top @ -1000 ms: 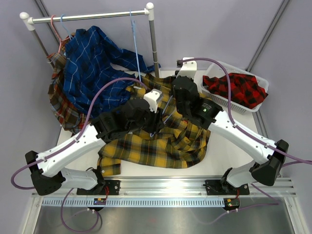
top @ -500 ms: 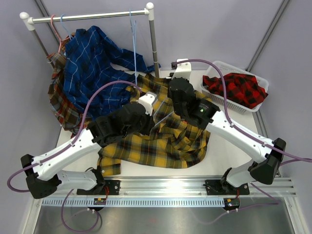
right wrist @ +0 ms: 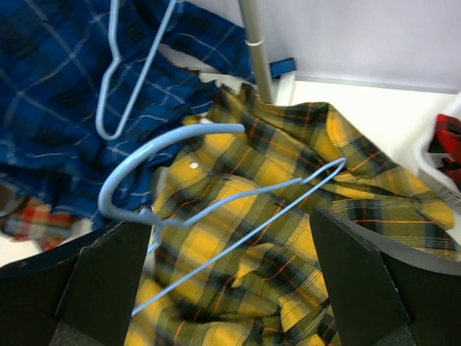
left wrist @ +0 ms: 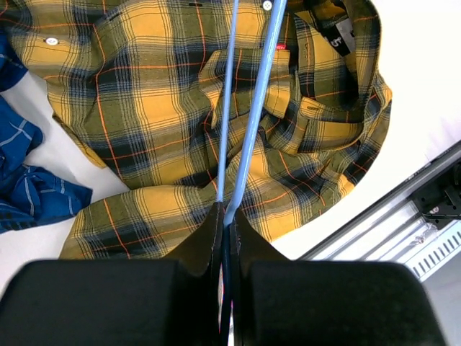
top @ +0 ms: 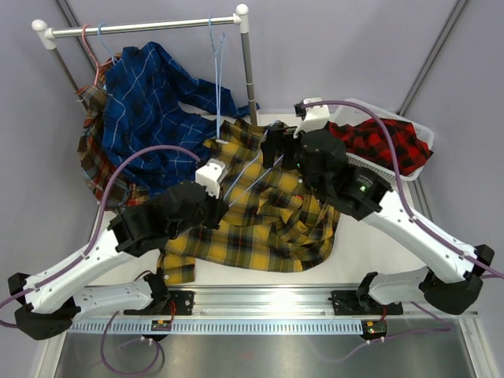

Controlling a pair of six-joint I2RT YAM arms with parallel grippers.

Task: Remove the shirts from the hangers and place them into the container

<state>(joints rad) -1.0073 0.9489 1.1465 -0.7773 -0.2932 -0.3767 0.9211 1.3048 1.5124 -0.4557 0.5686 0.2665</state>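
A yellow-and-black shirt (top: 260, 224) lies spread on the table, also in the left wrist view (left wrist: 144, 94) and the right wrist view (right wrist: 288, 288). My left gripper (top: 223, 203) (left wrist: 225, 216) is shut on the two wires of a light blue hanger (top: 250, 177) (left wrist: 248, 108) that slants above this shirt. My right gripper (top: 274, 150) (right wrist: 230, 281) stands open behind the hanger's hook (right wrist: 144, 155), not touching it. A red-and-black shirt (top: 382, 142) lies in the white container (top: 409, 175). The blue shirt (top: 150, 102) and a brown-red plaid shirt (top: 98, 169) hang at the left.
The metal rail (top: 146, 26) spans the back, its right post (top: 248, 71) (right wrist: 256, 43) close behind the yellow-and-black shirt. An empty light blue hanger (top: 216, 79) (right wrist: 122, 79) dangles from it, and a pink hanger (top: 88, 47) is at its left end.
My right gripper has opened and let go of the hanger. My left gripper has shut on the hanger and pulled it to the left.
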